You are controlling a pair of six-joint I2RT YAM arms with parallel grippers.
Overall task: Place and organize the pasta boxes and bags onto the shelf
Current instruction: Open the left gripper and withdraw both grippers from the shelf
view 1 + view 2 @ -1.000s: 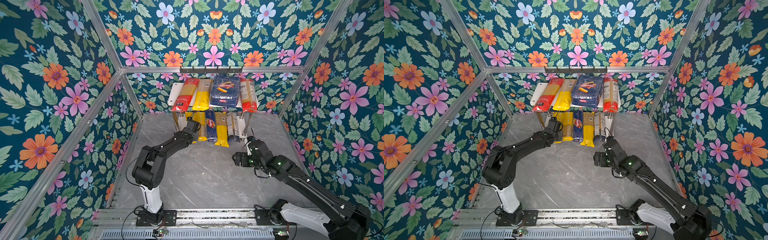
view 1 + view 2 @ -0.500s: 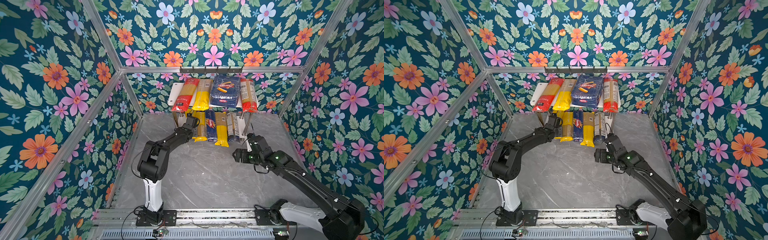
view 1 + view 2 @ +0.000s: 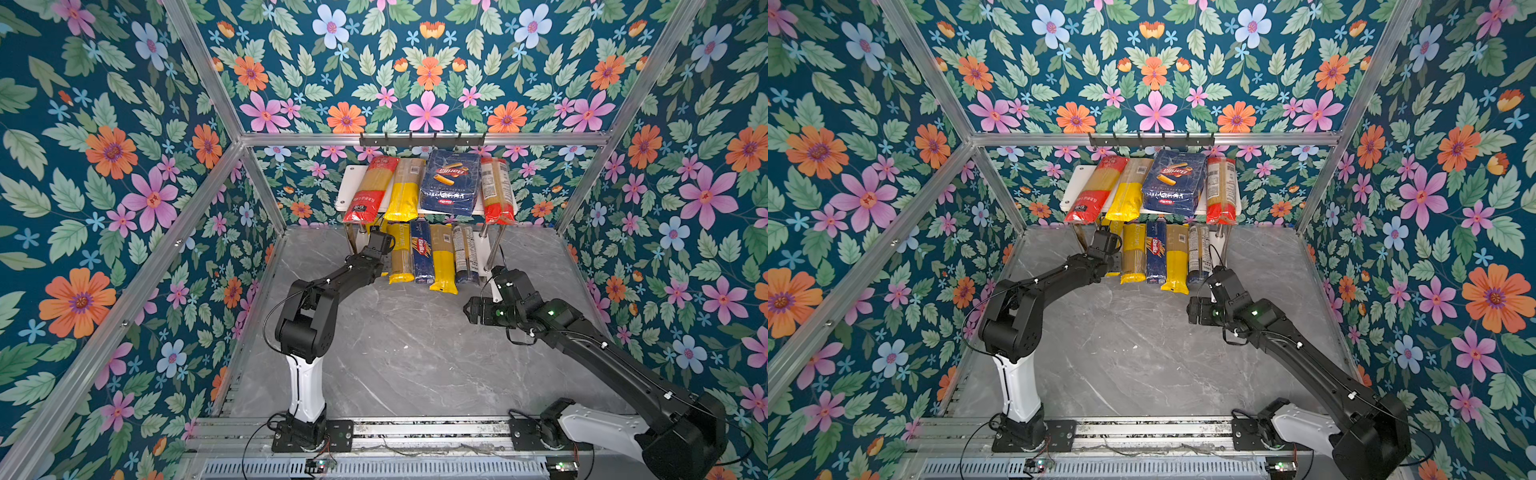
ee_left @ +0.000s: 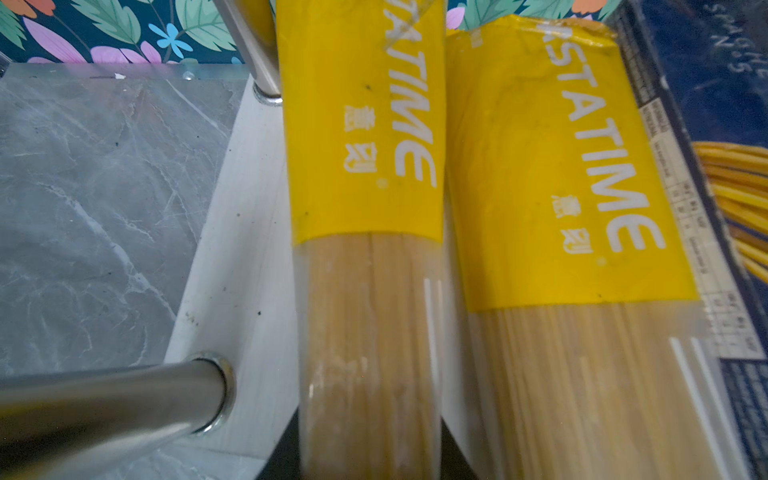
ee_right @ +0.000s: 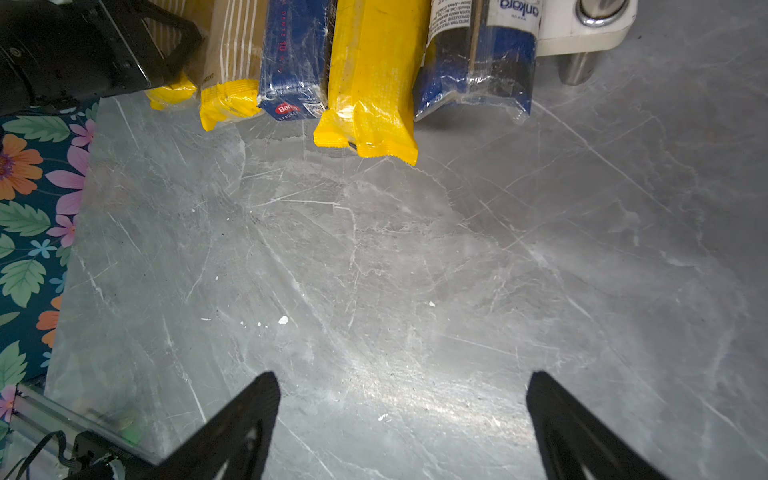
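In the left wrist view, a clear spaghetti bag with a yellow end [image 4: 365,166] lies on the shelf's lower white board [image 4: 249,249], just beside a shiny metal post [image 4: 124,399] and touching a second yellow-ended bag [image 4: 540,187]. It runs down between two dark finger edges of the left gripper [image 3: 379,248]; they flank it closely, but whether they pinch it or have let go cannot be told. In both top views the lower tier carries a row of five packs: these two bags, the narrow blue Barilla spaghetti box [image 3: 420,257], another yellow bag [image 3: 442,266] and a dark-ended bag [image 3: 464,257], their near ends overhanging the board. On the upper board [image 3: 347,183] lie a red-ended bag [image 3: 370,191], a yellow bag [image 3: 405,191], the wide dark-blue rigatoni pack [image 3: 451,183] and another red-ended bag [image 3: 496,191]. The right gripper [image 5: 403,386] hangs spread wide and empty-handed over the grey marble tabletop [image 5: 415,257], near the row's front.
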